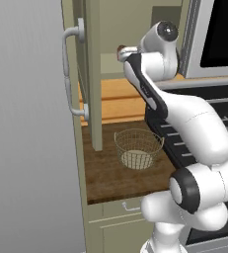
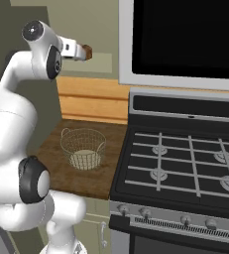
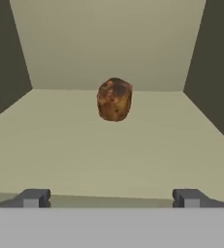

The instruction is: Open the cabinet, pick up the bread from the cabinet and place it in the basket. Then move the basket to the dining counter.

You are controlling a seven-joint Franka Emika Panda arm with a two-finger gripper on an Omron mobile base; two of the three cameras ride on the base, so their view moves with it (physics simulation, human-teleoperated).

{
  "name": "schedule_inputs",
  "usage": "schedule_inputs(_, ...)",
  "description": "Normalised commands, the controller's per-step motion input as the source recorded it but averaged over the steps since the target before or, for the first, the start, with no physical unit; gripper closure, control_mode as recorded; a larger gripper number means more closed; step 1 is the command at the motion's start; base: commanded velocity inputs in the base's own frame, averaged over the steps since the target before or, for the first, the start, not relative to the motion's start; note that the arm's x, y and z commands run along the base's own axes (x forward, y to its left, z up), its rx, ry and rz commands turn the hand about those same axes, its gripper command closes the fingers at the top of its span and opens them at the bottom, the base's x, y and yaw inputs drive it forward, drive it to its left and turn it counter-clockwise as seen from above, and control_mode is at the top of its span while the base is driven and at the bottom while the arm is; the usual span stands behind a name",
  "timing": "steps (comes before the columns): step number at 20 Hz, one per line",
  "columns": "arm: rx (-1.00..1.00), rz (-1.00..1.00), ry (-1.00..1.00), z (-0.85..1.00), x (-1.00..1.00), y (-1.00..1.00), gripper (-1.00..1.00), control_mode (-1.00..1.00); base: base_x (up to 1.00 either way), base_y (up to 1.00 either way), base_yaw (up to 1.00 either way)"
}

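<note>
Olive-beige wall cabinet stands with its recessed-panel door swung out toward me, curved silver bar handle facing left, so the shelf inside is reachable. My tool is raised level with that shelf and pointed straight into the opening; in the hand view its two dark tips sit wide apart with nothing between them, ready to straddle the target. The small orange-brown rounded lump of bread rests on the pale cabinet shelf, centred ahead of the tips and apart from them, near the back wall. Lined up this way, I judge a straight push forward would bring the tips to either side of the lump before closing. Below, the round pale cream wire-mesh basket sits upright on the dark wood-grain table just beside the black gas stove, almost under the cabinet opening, which keeps the carry short. Basket looks to hold no bread yet. The grasp step is not yet done.
</note>
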Motion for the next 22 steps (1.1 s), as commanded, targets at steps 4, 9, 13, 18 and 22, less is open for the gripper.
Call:
schedule_inputs(4, -0.01, 0.00, 0.00, 0.01, 0.53, 0.01, -1.00, -1.00, 0.00, 0.00, 0.00)
schedule_inputs(9, 0.00, 0.00, 0.00, 0.00, 0.58, 0.00, -1.00, -1.00, 0.00, 0.00, 0.00)
schedule_inputs(13, 0.00, -0.02, 0.00, 0.00, 0.62, 0.00, -1.00, -1.00, 0.00, 0.00, 0.00)
schedule_inputs(18, 0.00, -0.04, 0.01, 0.00, 0.57, 0.00, -1.00, -1.00, 0.00, 0.00, 0.00)
schedule_inputs(22, 0.00, -0.08, 0.02, 0.00, 0.42, 0.00, -1.00, -1.00, 0.00, 0.00, 0.00)
